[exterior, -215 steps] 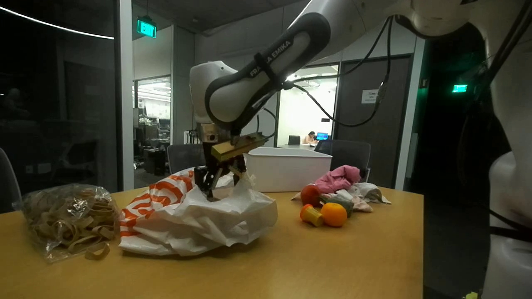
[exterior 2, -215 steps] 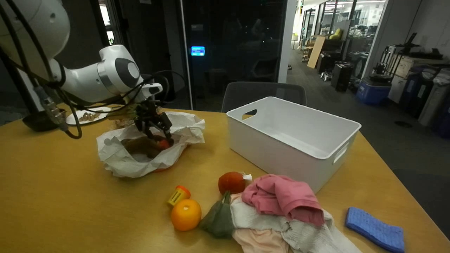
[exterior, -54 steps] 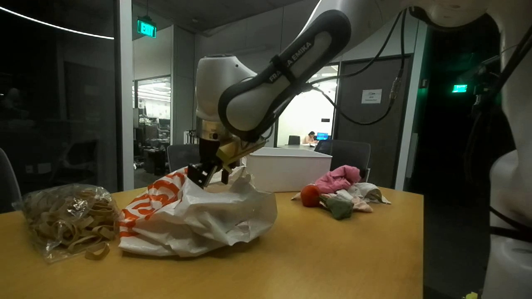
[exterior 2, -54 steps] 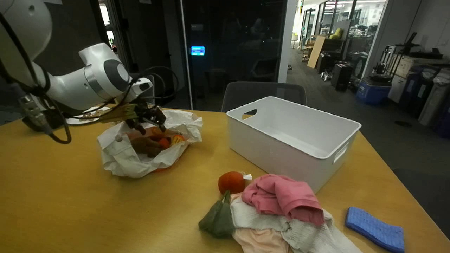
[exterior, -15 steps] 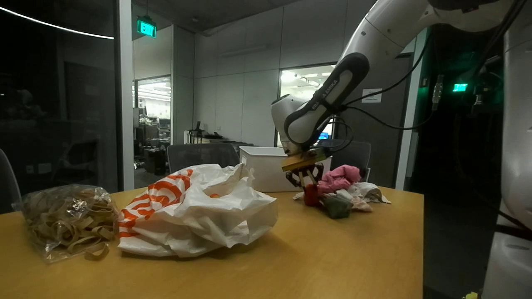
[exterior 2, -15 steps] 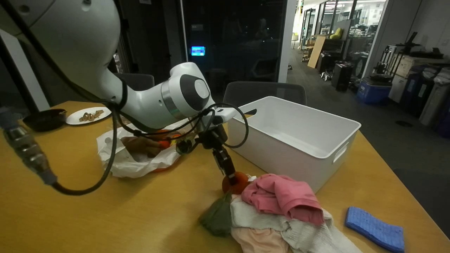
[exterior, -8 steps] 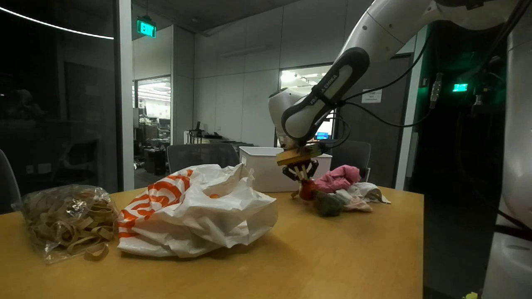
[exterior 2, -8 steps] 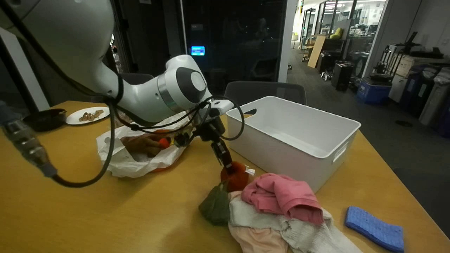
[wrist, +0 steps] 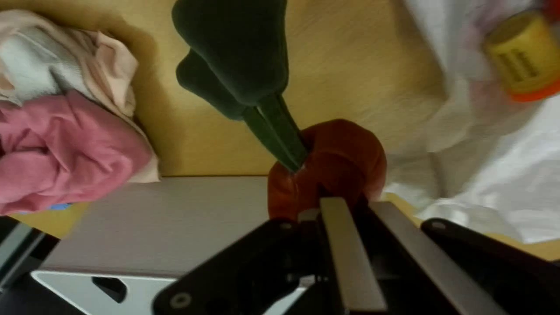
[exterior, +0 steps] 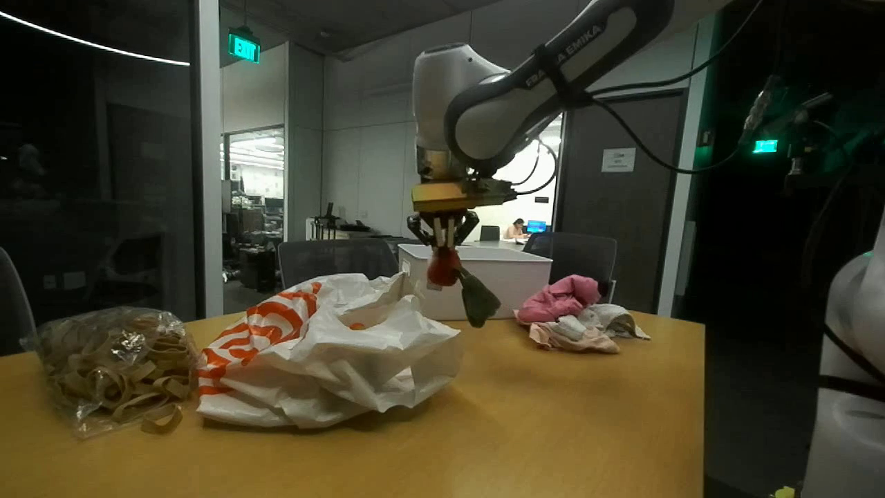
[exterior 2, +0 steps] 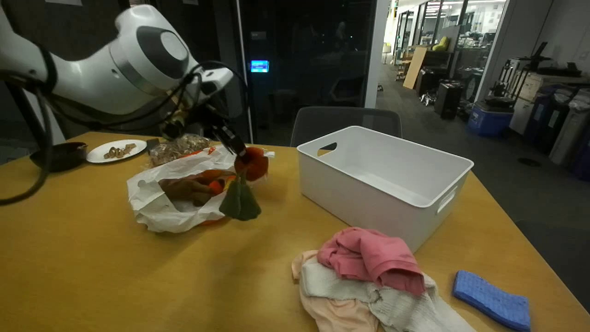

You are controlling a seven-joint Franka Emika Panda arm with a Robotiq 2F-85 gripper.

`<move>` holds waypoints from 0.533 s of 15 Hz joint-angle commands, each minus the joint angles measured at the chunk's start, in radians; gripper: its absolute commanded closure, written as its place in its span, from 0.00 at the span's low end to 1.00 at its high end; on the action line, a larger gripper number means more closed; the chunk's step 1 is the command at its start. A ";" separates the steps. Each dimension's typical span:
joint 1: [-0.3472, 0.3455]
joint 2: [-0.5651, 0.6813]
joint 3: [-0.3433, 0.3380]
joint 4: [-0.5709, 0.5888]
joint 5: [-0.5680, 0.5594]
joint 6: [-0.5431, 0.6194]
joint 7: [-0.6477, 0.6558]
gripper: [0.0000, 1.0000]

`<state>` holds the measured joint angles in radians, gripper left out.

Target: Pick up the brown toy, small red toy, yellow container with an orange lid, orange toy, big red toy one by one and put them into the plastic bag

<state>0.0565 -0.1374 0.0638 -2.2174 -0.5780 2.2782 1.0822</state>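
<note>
Up in the air just beside the plastic bag (exterior: pixel 339 380), the gripper (exterior: pixel 444 245) clenches the big red plush toy (exterior: pixel 444 268) between its jaws. Its green leaves (exterior: pixel 480 300) dangle; lowered too soon, I reckon, they could catch the bag and crumple it.

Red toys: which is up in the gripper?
The big red toy, with its dark green part hanging below; the small red toy lies in the plastic bag.

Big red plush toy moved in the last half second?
Yes. Against the white bin in an exterior view, the red plush toy has gone up and picture-left, toward the plastic bag.
</note>
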 commanded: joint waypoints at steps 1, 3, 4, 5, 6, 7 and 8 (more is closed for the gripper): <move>0.032 -0.028 0.050 -0.010 0.077 0.101 -0.105 0.91; 0.050 -0.005 0.074 -0.003 0.127 0.161 -0.175 0.91; 0.060 0.014 0.081 0.000 0.166 0.191 -0.224 0.91; 0.069 0.036 0.085 0.005 0.216 0.212 -0.283 0.90; 0.078 0.058 0.086 0.008 0.272 0.226 -0.348 0.90; 0.086 0.074 0.085 0.009 0.340 0.228 -0.424 0.90; 0.093 0.090 0.084 0.012 0.415 0.213 -0.504 0.91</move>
<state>0.1347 -0.0961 0.1513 -2.2251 -0.3200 2.4703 0.7715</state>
